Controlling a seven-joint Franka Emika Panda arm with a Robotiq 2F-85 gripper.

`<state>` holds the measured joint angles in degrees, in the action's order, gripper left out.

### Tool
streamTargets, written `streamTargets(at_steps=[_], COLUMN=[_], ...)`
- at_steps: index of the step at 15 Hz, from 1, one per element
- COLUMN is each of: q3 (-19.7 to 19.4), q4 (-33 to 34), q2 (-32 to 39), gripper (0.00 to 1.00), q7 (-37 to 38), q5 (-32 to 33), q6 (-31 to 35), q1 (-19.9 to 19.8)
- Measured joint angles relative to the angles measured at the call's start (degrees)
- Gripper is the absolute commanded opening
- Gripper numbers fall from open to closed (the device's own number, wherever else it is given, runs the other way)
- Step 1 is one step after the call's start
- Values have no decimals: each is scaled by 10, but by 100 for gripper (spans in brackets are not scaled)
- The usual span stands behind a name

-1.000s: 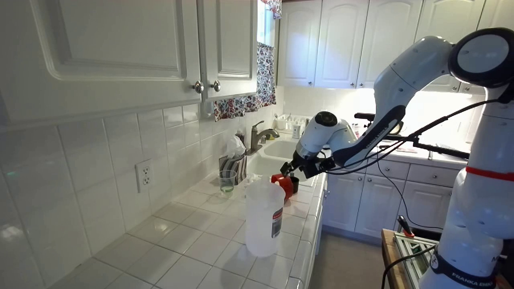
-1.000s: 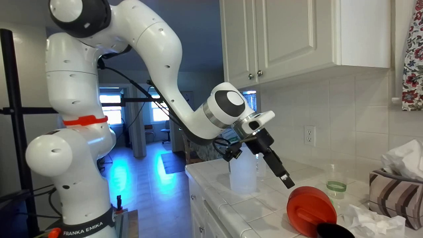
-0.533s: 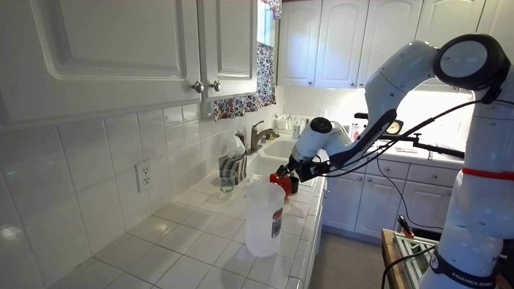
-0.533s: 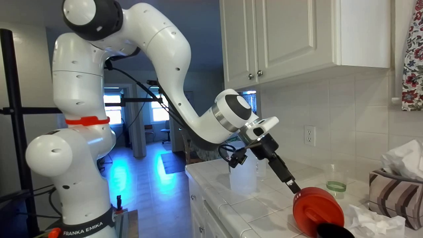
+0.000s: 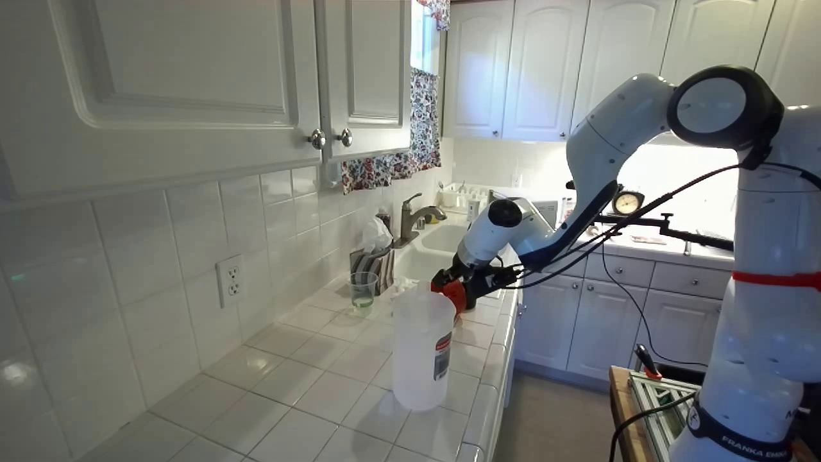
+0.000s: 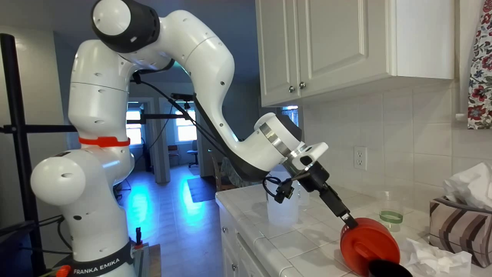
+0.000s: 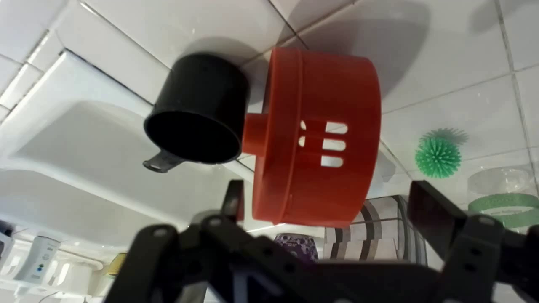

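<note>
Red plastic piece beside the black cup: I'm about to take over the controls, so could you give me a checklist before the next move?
1. Gripper open: ok, its fingers stand apart.
2. Red plastic piece between the fingers: ok in the wrist view.
3. Fingers free of contact: cannot tell; in an exterior view one overlaps the piece.
4. Black cup upright: ok.
5. Piece well apart from the cup: not ok, its knob is right beside it.
6. Jug upright: ok.
</note>
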<state>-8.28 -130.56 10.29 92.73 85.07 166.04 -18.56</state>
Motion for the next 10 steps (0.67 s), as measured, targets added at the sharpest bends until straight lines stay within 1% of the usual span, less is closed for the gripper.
streamTargets(at_steps=[1, 3, 4, 5, 8, 10], q3=[0, 1, 1, 1, 5, 12], q4=[1, 3, 3, 4, 4, 3], q2=[6, 18, 22, 26, 27, 27], gripper=[74, 58, 49, 42, 41, 41], q7=[1, 2, 2, 2, -3, -30], q5=[2, 5, 5, 5, -4, -32], q6=[0, -1, -2, -3, -3, -3], q1=[1, 3, 4, 5, 6, 6])
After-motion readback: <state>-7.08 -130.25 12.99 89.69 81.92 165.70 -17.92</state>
